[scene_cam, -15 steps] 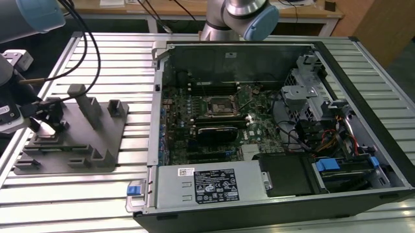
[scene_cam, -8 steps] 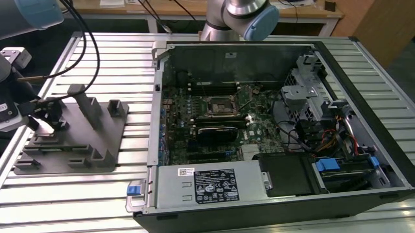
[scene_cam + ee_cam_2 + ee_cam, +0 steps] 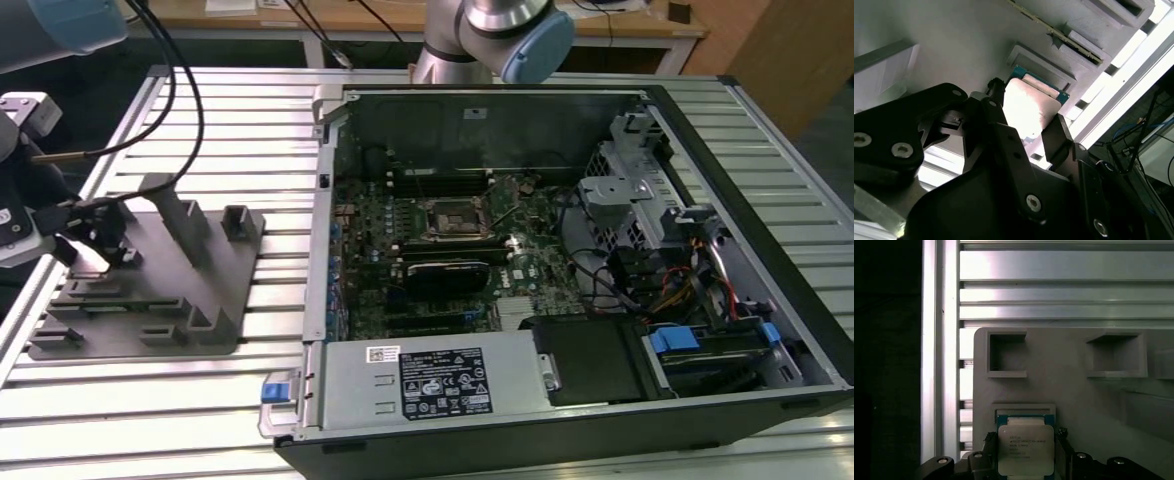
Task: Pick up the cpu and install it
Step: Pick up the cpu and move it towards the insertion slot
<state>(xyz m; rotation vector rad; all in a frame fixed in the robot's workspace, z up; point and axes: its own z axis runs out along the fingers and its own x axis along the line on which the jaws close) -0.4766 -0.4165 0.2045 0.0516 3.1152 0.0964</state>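
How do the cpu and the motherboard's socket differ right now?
The cpu has a pale silvery top; the socket is dark-framed. The cpu lies in a recess of the grey fixture block; the socket sits inside the open computer case. Both are square.

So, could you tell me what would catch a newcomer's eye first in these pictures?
Probably the open desktop computer case lying on the slatted aluminium table, its motherboard and black-framed cpu socket exposed near the middle of the exterior view. Next, at that view's left, comes the grey fixture block. The gripper sits there at the cpu, which lies silvery in a recess of the block in the first wrist view.
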